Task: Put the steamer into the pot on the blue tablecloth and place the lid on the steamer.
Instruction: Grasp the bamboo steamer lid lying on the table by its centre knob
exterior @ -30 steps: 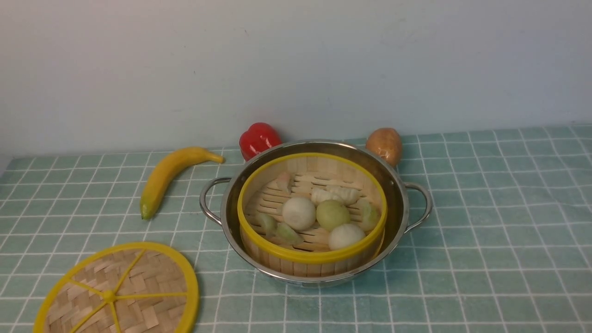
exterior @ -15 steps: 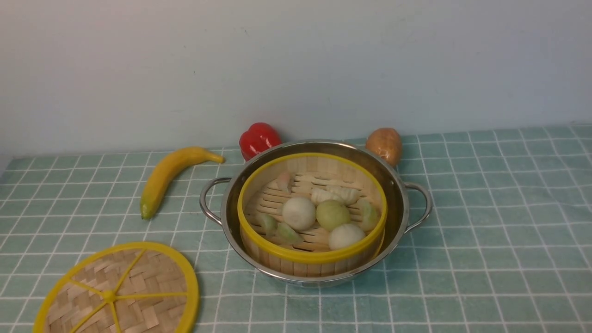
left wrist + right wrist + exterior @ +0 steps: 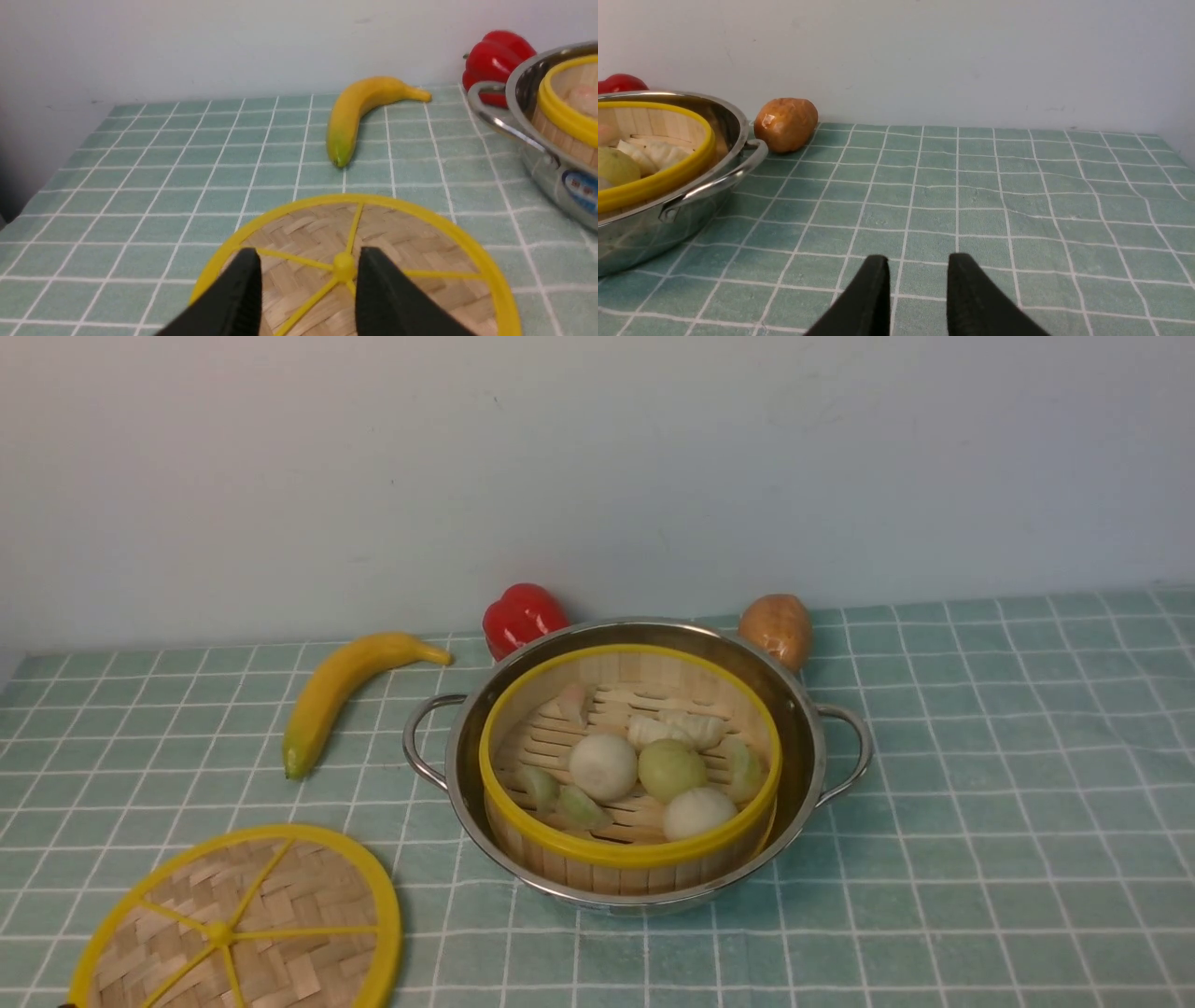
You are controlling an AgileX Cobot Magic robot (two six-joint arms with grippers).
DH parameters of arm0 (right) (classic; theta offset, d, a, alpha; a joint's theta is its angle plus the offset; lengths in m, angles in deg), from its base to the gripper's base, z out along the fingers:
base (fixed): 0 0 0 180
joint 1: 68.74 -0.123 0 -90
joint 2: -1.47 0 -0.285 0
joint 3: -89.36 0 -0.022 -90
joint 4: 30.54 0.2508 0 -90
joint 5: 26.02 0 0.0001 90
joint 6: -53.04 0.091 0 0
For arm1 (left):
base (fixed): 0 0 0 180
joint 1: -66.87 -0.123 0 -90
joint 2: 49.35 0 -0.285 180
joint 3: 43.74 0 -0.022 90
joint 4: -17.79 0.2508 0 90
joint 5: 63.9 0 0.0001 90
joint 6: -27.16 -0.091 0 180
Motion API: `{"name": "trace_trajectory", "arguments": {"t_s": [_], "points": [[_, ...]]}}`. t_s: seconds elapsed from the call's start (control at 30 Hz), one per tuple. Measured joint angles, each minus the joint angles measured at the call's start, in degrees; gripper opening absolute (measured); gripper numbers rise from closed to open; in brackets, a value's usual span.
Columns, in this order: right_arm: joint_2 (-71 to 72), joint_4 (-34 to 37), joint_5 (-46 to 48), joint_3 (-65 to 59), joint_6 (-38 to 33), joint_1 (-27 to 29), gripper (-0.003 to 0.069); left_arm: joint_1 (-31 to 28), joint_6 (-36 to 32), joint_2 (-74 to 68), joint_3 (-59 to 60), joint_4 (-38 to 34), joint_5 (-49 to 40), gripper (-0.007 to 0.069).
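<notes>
The steamer [image 3: 627, 852], a bamboo basket with a yellow rim, sits inside the shiny pot [image 3: 805, 747] on the blue tablecloth [image 3: 980, 803]. It holds buns and dumplings [image 3: 604, 765]. The lid [image 3: 280, 905], a woven disc with yellow spokes, lies flat on the cloth at the front left. In the left wrist view my left gripper [image 3: 306, 263] hovers open over the lid [image 3: 411, 242], its fingers either side of a spot just beside the hub. In the right wrist view my right gripper [image 3: 917, 266] is open over bare cloth, to the right of the pot [image 3: 691, 205]. Neither gripper shows in the front view.
A banana [image 3: 341, 686] lies left of the pot. A red pepper [image 3: 523, 616] and a potato [image 3: 777, 627] sit behind the pot against the pale wall. The cloth's left edge shows in the left wrist view.
</notes>
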Motion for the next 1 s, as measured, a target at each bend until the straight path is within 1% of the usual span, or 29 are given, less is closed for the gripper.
{"name": "trace_trajectory", "arguments": {"t_s": [0.1, 0.13, 0.2, 0.27, 0.33, 0.37, 0.43, 0.53, 0.57, 0.63, 0.7, 0.73, 0.77, 0.8, 0.83, 0.9, 1.0], "points": [[0.0, 0.0, 0.0, 0.0, 0.0, 0.0, 0.0211, 0.0, 2.2, 0.0, 0.0, -3.6, 3.8, 0.0274], [0.0, 0.0, 0.0, 0.0, 0.0, 0.0, 0.0216, 0.0, 4.0, 0.0, 0.0, -7.1, 7.5, 0.0274], [0.0, 0.0, 0.0, 0.0, 0.0, 0.0, 0.0218, 0.0, 5.2, 0.0, 0.0, -9.3, 10.1, 0.0274], [0.0, 0.0, 0.0, 0.0, 0.0, 0.0, 0.0223, 0.0, 7.9, 0.0, 0.0, -13.9, 14.9, 0.0274], [0.0, 0.0, 0.0, 0.0, 0.0, 0.0, 0.0227, 0.0, 9.4, 0.0, 0.0, -16.2, 16.7, 0.0274], [0.0, 0.0, 0.0, 0.0, 0.0, 0.0, 0.0230, 0.0, 11.0, 0.0, -0.1, -18.6, 18.5, 0.0274], [0.0, 0.0, 0.0, 0.0, 0.0, 0.0, 0.0235, 0.0, 11.4, 0.0, -1.4, -19.6, 17.5, 0.0274], [0.0, 0.0, 0.0, 0.0, 0.0, 0.0, 0.0237, 0.0, 10.6, -0.6, -8.1, -18.5, 10.7, 0.0274], [0.0, 0.0, 0.0, 0.0, 0.0, 0.0, 0.0237, 0.0, 10.5, -0.8, -8.8, -18.3, 10.0, 0.0274], [0.0, 0.0, 0.0, 0.0, 0.0, 0.0, 0.0239, 0.0, 9.9, -5.7, -18.4, -15.8, -1.6, 0.0274], [0.0, 0.0, 0.0, 0.0, 0.0, 0.0, 0.0239, 0.0, 9.7, -11.3, -25.3, -12.8, -12.6, 0.0274], [0.0, 0.0, 0.0, 0.0, 0.0, 0.0, 0.0239, 0.0, 9.7, -11.3, -25.3, -12.5, -13.8, 0.0274], [0.0, 0.0, 0.0, 0.0, 0.0, 0.0, 0.0240, 0.0, 9.6, -17.5, -31.0, -9.8, -23.9, 0.0274], [0.0, 0.0, 0.0, 0.0, 0.0, 0.0, 0.0240, 0.0, 9.4, -20.5, -33.3, -8.5, -28.1, 0.0274], [0.0, 0.0, 0.0, 0.0, 0.0, 0.0, 0.0240, 0.0, 9.4, -22.0, -34.3, -8.2, -29.1, 0.0274], [0.0, 0.0, 0.0, 0.0, 0.0, 0.0, 0.0240, 0.0, 6.6, -32.5, -39.2, -2.6, -39.6, 0.0274], [0.0, 0.0, 0.0, 0.0, 0.0, 0.0, 0.0240, 0.0, 1.9, -42.8, -41.4, 2.0, -42.1, 0.0274]]}}
